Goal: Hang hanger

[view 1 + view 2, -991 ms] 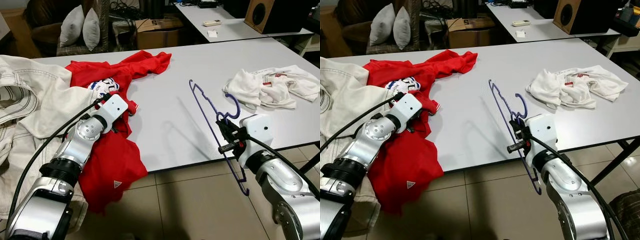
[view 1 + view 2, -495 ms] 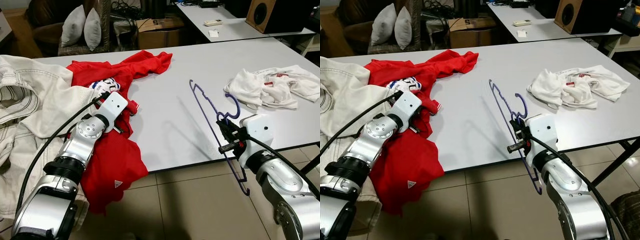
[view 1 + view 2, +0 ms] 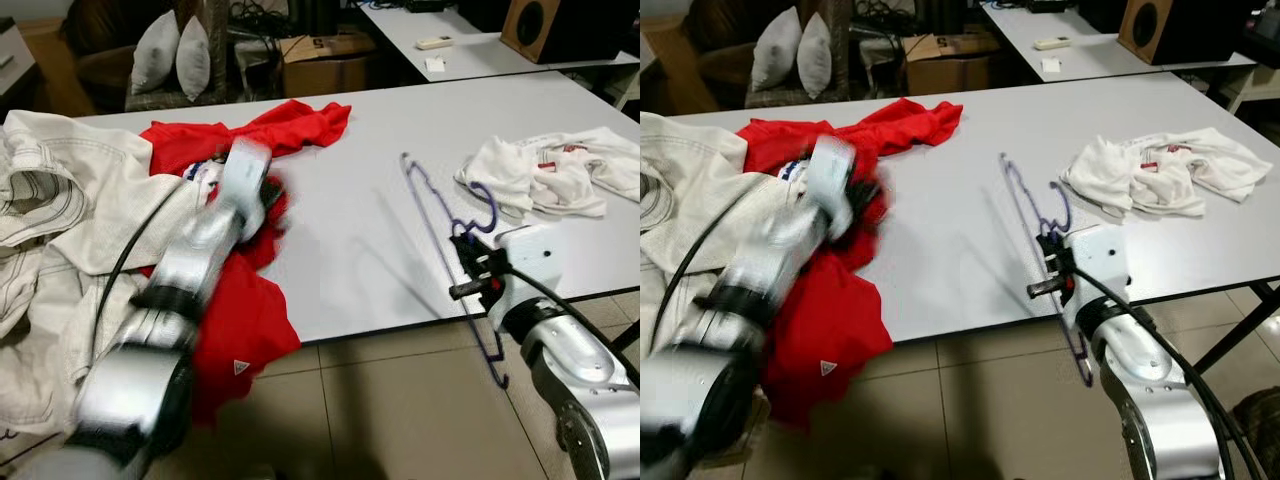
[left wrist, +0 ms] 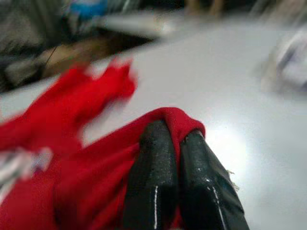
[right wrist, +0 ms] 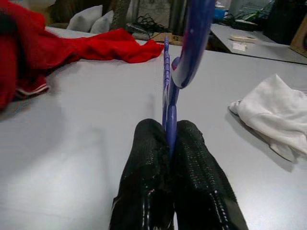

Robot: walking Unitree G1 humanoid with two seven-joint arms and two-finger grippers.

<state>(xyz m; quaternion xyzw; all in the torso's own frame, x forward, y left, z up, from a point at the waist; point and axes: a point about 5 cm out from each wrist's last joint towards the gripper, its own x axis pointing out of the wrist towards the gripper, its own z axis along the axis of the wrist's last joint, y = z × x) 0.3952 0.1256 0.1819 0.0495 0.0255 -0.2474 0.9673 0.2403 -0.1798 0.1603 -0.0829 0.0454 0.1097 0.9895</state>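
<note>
two grippers, one garment, one hanger: the right gripper sits just past the table's near edge, toward its right end, fingers clenched on the purple wire of the hanger. the hanger stands on edge rather than flat, its long axis running from below the near edge up and inward over the tabletop toward the far edge, hook curling beside the gripper. the left gripper, blurred in the head views, is over the table's left part with fingers pinched tight on a fold of the red shirt. the shirt sprawls from the far-left area of the table down over the near edge, where its lower part hangs off.

the relation that matters: shirt and hanger are well apart, the shirt to the left of the hanger with bare tabletop between, so the hanger's far tip points up the table, not at the shirt. judging from this, the fold in the left gripper has to come right, or the hanger turn left, before cloth and hanger can meet. a white jacket covers the left end; a white cloth lies near the right end.
</note>
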